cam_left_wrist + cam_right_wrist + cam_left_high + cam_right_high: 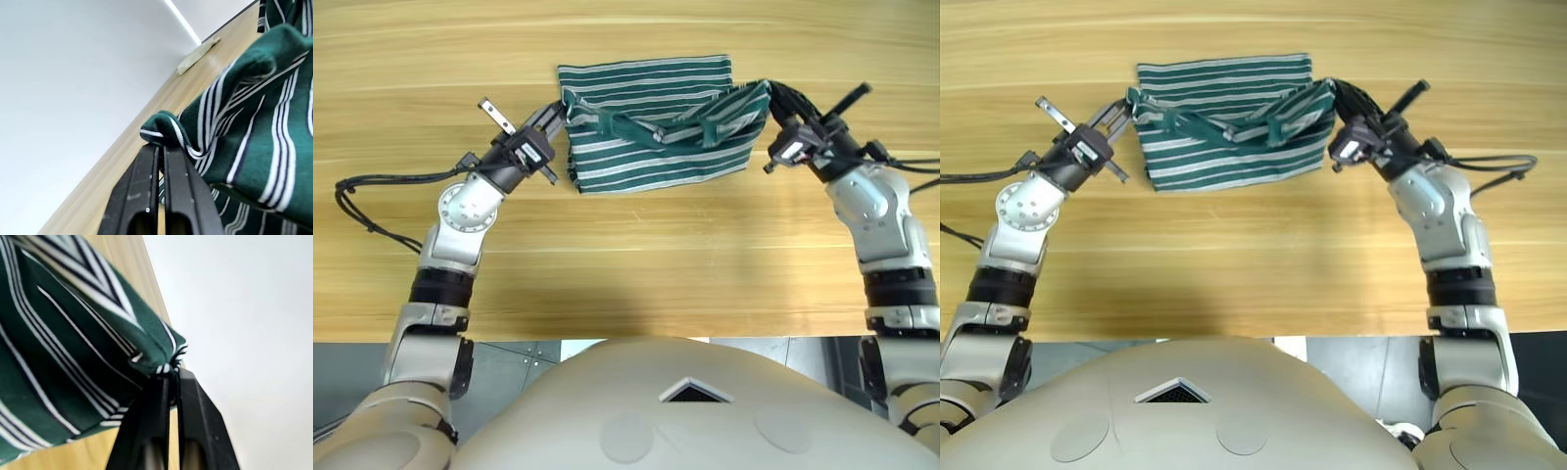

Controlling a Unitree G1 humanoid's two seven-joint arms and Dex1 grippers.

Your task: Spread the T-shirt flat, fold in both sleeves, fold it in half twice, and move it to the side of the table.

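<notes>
While striped T-shirt [646, 147] lies folded on wood table [626, 264] | left end effector [564, 104] clamps corner | right end effector [767, 87] clamps corner

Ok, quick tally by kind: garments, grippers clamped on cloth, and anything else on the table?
Green striped T-shirt: 1
Grippers shut on its corners: 2, the left gripper and the right gripper
Small pale object at the edge of the table, kind unclear: 1
Total: 4
</notes>
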